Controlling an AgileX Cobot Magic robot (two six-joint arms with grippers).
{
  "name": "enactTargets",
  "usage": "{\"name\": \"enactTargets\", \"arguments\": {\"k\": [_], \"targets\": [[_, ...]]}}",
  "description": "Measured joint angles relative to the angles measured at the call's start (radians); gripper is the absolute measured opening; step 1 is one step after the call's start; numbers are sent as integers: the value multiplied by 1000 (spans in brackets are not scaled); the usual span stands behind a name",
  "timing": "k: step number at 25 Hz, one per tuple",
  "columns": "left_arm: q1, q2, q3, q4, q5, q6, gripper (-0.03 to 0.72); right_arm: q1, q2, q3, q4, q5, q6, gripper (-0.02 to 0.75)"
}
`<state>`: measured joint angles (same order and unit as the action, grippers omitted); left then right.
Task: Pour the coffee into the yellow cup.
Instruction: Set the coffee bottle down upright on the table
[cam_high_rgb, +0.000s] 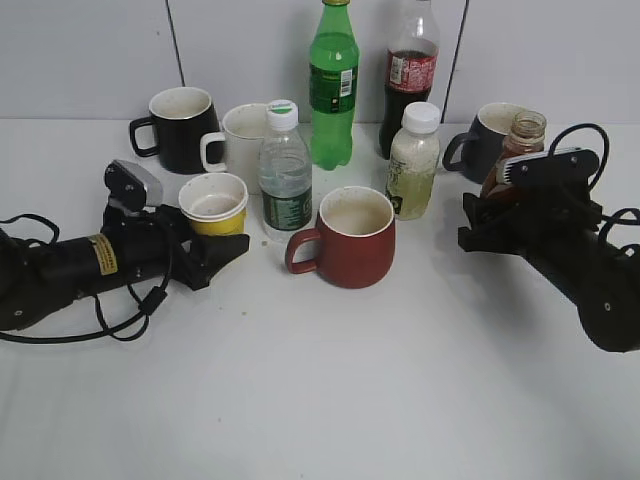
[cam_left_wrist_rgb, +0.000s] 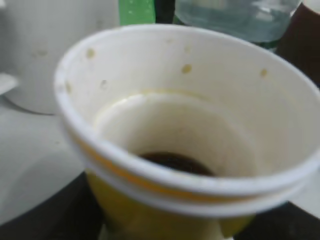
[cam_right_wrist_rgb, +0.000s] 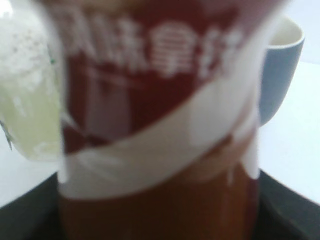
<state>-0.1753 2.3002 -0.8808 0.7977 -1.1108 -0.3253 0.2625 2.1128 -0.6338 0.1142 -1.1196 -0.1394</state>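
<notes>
Mugs (cam_high_rgb: 355, 235): four; bottles (cam_high_rgb: 333, 85): five; yellow cup (cam_high_rgb: 214, 204): one.

Left arm lies low, its hand (cam_high_rgb: 222, 243) closed around the yellow cup (cam_high_rgb: 214, 204); right arm angles inward, its hand (cam_high_rgb: 497, 205) clamping the coffee (cam_high_rgb: 518, 145) upright.

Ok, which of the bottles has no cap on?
The small brown coffee bottle at the right gripper. Its glass mouth is open, while the water, green soda, cola and pale juice bottles are all capped.
</notes>
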Motion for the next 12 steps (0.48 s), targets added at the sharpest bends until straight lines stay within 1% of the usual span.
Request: {"name": "enactTargets", "arguments": {"k": [4,9,12], "targets": [[0,-28,20,0,21,0,531,0,51,0,0,-39,3,503],[0,-31,25,0,70,0,531,0,62,0,0,-51,57,503],[0,-31,25,1,70,0,547,0,62,0,-8,-55,69,504]]}}
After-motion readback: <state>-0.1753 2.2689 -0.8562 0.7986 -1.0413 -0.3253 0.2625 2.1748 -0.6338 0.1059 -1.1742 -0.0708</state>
